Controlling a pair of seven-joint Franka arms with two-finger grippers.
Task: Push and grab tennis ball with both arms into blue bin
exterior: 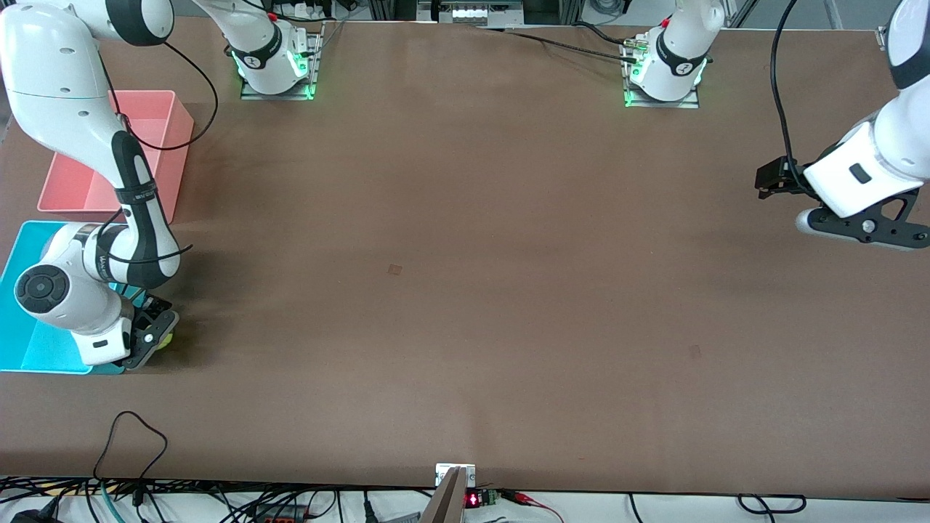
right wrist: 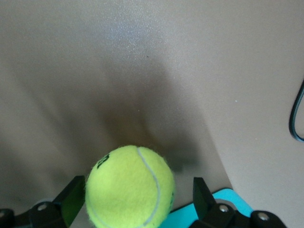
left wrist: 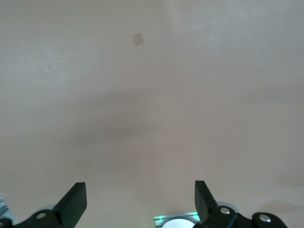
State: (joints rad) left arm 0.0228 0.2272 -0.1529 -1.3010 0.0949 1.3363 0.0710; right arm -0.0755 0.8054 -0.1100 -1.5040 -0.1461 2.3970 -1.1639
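A: Starting at the right arm's end of the table, what are we seeing?

B: We are seeing a pink bin sitting farther from the front camera, and the blue bin lying just nearer, beside it. The right arm is reaching down over the blue bin's edge.

A: And its hand?

B: The right gripper is hanging low at the bin's corner with its fingers spread wide. The tennis ball is sitting between them, touching neither as far as we can tell, on the table just beside the bin.

A: Moving on across the table?

B: We are passing a bare brown surface with a small dark patch near the middle.

A: And at the left arm's end?

B: The left arm is waiting, with the left gripper hovering above the table, its fingers wide apart and holding nothing.
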